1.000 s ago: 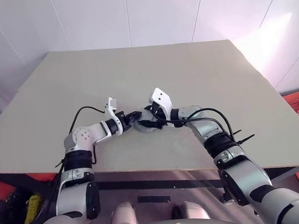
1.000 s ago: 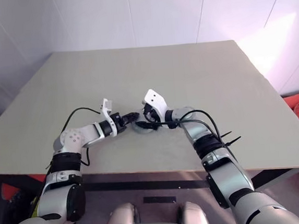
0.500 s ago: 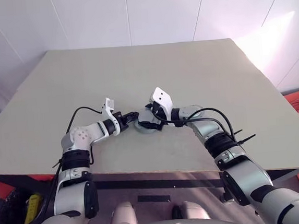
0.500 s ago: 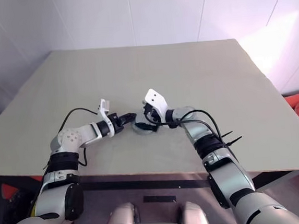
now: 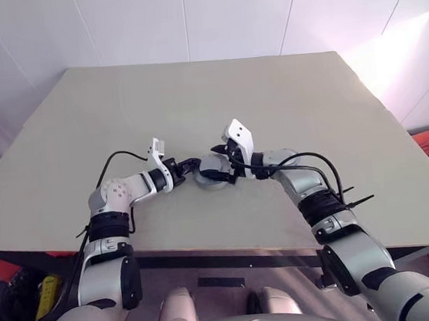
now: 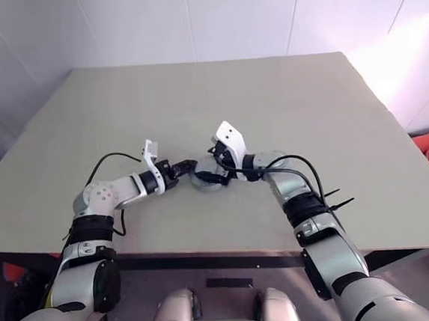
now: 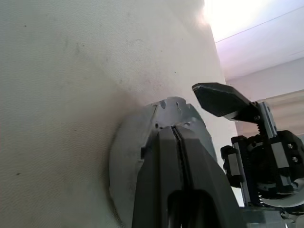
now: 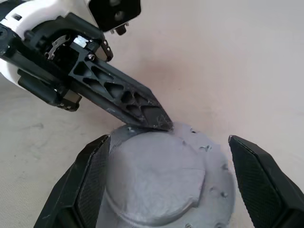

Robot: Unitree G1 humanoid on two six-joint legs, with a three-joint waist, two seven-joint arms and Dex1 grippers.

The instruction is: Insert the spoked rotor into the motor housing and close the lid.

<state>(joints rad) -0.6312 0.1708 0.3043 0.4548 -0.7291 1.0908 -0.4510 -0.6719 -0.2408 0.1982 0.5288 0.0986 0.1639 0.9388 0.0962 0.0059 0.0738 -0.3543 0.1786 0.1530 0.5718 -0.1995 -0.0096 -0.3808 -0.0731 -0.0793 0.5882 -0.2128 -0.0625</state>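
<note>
A: The motor housing [image 8: 166, 183] sits closed on the desk [image 5: 195, 109], its lid [image 8: 154, 173] down on top, a plain grey puck between our two grippers.

B: Start from the grippers, then. What do we see of the left gripper [image 8: 159, 121]?

A: Its two black fingers are pressed together with no gap, holding nothing. The tip rests on the edge of the lid, where the raised round top meets the flange.

B: And the right gripper [image 8: 173, 185]?

A: Spread wide. In its wrist view one finger [image 8: 88, 183] stands on each side of the housing, and we see bare space between the pads and the grey rim, so it grips nothing.

B: Can we place it all from the head views?

A: Yes. The housing [image 5: 214, 172] lies near the desk's front half, about mid-width, with the left gripper [image 5: 191, 163] reaching in from the left and the right gripper [image 5: 222, 166] over it from the right. Black cables [image 5: 120, 160] loop above both forearms.

B: The spoked rotor?

A: We cannot tell; the lid covers the inside.
</note>
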